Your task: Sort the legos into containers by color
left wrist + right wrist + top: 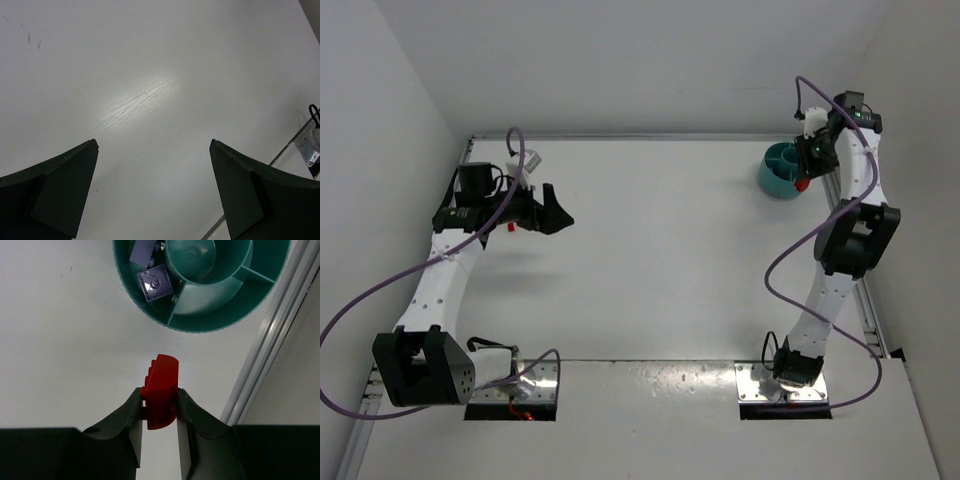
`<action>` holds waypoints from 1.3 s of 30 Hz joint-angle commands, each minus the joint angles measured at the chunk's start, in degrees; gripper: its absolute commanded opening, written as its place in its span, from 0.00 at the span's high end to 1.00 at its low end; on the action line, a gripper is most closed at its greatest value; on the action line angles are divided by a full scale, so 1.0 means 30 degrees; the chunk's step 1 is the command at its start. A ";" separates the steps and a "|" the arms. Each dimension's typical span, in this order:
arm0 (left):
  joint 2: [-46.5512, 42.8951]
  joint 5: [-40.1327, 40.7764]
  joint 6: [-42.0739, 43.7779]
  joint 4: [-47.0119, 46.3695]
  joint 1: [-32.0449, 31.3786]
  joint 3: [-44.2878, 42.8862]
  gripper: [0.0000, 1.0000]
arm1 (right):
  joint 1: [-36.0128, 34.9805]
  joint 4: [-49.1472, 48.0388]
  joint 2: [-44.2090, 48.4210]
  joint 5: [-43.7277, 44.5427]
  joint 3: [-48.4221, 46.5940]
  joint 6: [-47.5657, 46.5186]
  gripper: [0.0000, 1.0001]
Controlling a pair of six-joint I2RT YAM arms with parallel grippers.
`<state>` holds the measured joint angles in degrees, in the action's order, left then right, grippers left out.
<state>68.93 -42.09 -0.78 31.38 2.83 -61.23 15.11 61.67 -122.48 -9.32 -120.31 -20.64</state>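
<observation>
While my right gripper [159, 392] pinches a red lego [162, 372] — teal tub [220, 322] just ahead — I see the left gripper [154, 142] spread.

**White-walled bay with a white table under soft, diffuse light.**
Matt white table top [660, 250] with faint wood grain, spread below and ahead of the left pincer [154, 142]; soft bright sheen [140, 97] just ahead of its tips, a few small dark flecks [29, 37] further ahead, to its left. Metal rail [270, 340] along the table edge, just right of the right pincer [159, 395]. Plain white walls [640, 60] beyond and outward of both pincers.
</observation>
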 commanded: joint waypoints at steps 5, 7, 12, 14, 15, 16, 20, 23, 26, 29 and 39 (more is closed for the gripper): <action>-0.0302 0.0874 -0.0679 -0.0849 -0.0123 -0.0859 0.00 | -0.0233 -0.2099 0.0190 0.1582 -0.0677 0.4360 0.97; -0.0300 0.0874 -0.1029 -0.1228 -0.0123 -0.0859 0.00 | -0.0233 -0.2304 0.0016 0.1789 -0.0677 0.4623 0.99; 0.0050 0.0698 -0.1382 -0.1582 0.0051 -0.0654 0.00 | -0.0233 -0.2713 -0.0364 0.2316 -0.1117 0.5854 1.00; 0.0052 0.0523 -0.1556 -0.1582 0.0053 -0.0654 0.00 | -0.0058 -0.2715 -0.0366 0.2316 -0.1293 0.6469 1.00; 0.0052 0.0523 -0.1558 -0.1582 0.0053 -0.0654 0.00 | -0.0058 -0.2715 -0.0540 0.2316 -0.1467 0.6674 1.00; 0.0052 0.0523 -0.1558 -0.1582 0.0053 -0.0654 0.00 | -0.0058 -0.2715 -0.0542 0.2316 -0.1468 0.7169 1.00; 0.0052 0.0347 -0.1558 -0.1787 0.0053 -0.0654 0.00 | 0.0148 -0.2715 -0.0368 0.0946 -0.1354 0.8519 1.00; 0.0052 0.0521 -0.1558 -0.1787 0.0053 -0.0888 0.00 | 0.0323 -0.3386 0.0332 -0.0345 -0.0330 1.0037 1.00; 0.0460 0.0523 -0.1558 -0.1613 0.0053 -0.1298 0.00 | 0.0763 -0.5054 0.1357 -0.1346 0.1862 1.1970 1.00; 0.0462 0.0523 -0.1558 -0.1435 0.0053 -0.1533 0.00 | 0.0763 -0.5937 0.1799 -0.0791 0.2631 1.3379 1.00; -0.0299 0.0874 -0.1558 -0.1609 0.0053 -0.0683 0.00 | 0.0763 -0.6113 0.1802 0.1933 0.1637 1.4174 1.00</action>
<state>70.26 -39.55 -4.99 27.79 2.83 -63.48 17.28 45.78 -120.38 -6.33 -112.77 19.42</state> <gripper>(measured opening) 0.997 0.283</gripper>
